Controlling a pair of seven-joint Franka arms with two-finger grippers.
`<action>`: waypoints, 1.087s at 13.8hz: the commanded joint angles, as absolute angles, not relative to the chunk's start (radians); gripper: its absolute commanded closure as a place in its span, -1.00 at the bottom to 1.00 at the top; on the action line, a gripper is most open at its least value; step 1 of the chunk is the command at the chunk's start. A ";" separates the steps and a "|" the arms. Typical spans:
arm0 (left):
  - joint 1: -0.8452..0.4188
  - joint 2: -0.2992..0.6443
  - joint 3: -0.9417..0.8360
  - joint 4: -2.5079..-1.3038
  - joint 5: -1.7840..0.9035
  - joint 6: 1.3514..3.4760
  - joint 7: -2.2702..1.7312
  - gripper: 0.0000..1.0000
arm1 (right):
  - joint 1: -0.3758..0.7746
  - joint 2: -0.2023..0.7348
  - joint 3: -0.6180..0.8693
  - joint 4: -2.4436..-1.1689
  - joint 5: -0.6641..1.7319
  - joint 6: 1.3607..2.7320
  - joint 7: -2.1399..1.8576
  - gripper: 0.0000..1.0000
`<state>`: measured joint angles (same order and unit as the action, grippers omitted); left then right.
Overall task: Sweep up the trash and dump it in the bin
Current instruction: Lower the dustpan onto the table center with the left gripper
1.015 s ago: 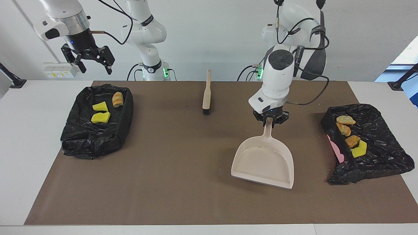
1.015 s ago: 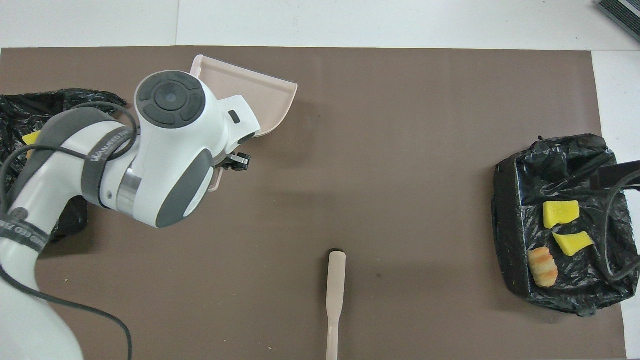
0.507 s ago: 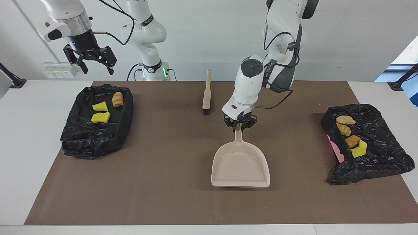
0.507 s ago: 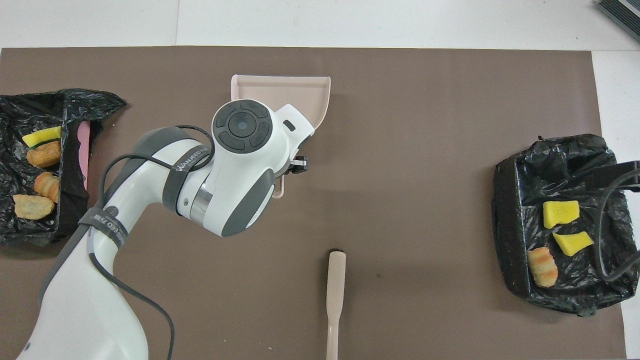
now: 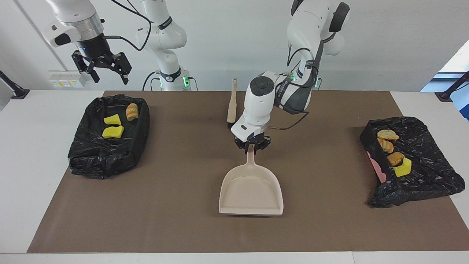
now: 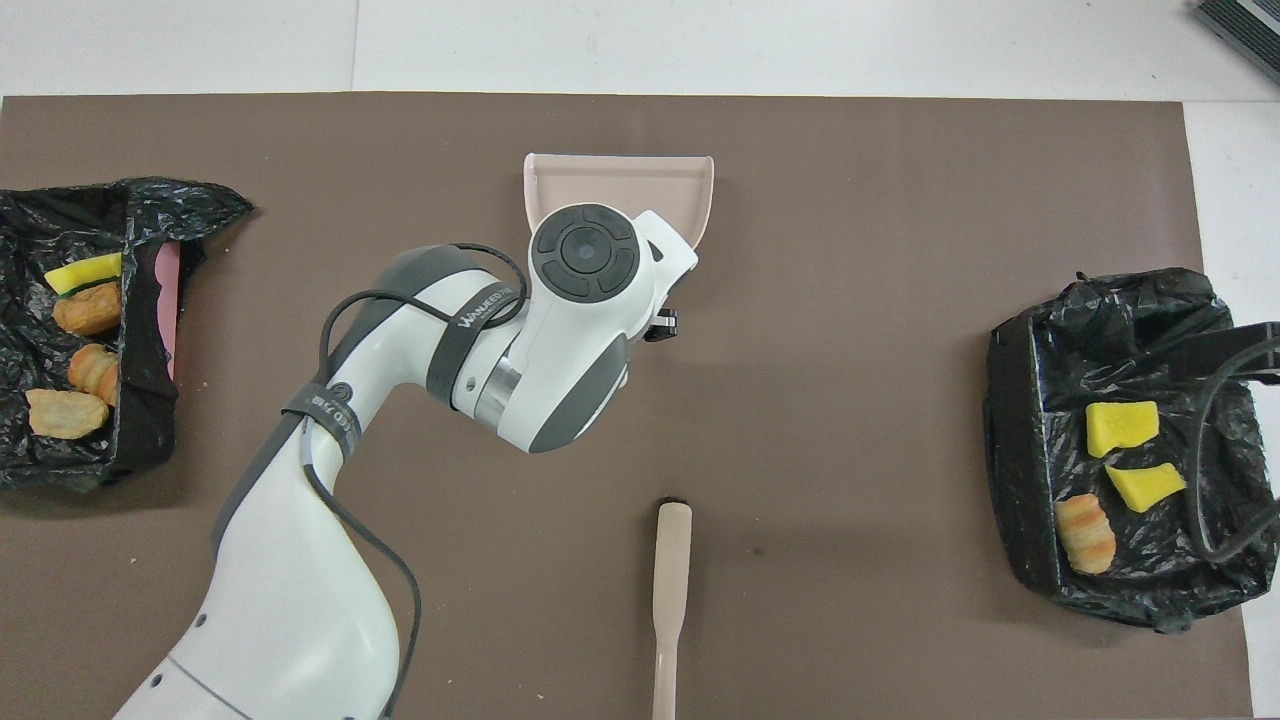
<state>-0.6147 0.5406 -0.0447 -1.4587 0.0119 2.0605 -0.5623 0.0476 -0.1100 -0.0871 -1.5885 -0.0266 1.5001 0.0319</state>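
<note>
The left end effector (image 5: 251, 145) is clamped shut on the handle of the beige dustpan (image 5: 251, 190) at the middle of the bench (image 5: 176, 220), the pan's long axis running straight away from the robots, its open mouth pointing toward the bench's outer edge. The trash lies in two black-lined bins: yellow sponge pieces (image 5: 112, 126) and a bread chunk (image 5: 132, 111) in the bin (image 5: 106, 157) at the right arm's end, more chunks (image 5: 389, 141) in the bin (image 5: 428, 172) at the left arm's end. The right end effector (image 5: 106, 75) hangs wide open, holding nothing, above its bin. The brush (image 5: 232, 102) lies lengthwise near the robots' edge.
</note>
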 commanded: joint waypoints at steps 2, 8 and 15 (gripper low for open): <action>-0.663 0.588 -0.018 -1.376 0.011 2.016 -0.586 1.00 | 0.043 -0.121 -0.084 -1.608 -0.014 1.511 0.043 -1.00; -0.706 0.548 -0.023 -1.443 0.011 1.980 -0.674 0.24 | 0.040 -0.127 -0.084 -1.620 -0.014 1.514 0.043 -1.00; -0.690 0.520 -0.017 -1.447 0.014 1.973 -0.718 -1.00 | 0.040 -0.126 -0.084 -1.620 -0.014 1.517 0.043 -1.00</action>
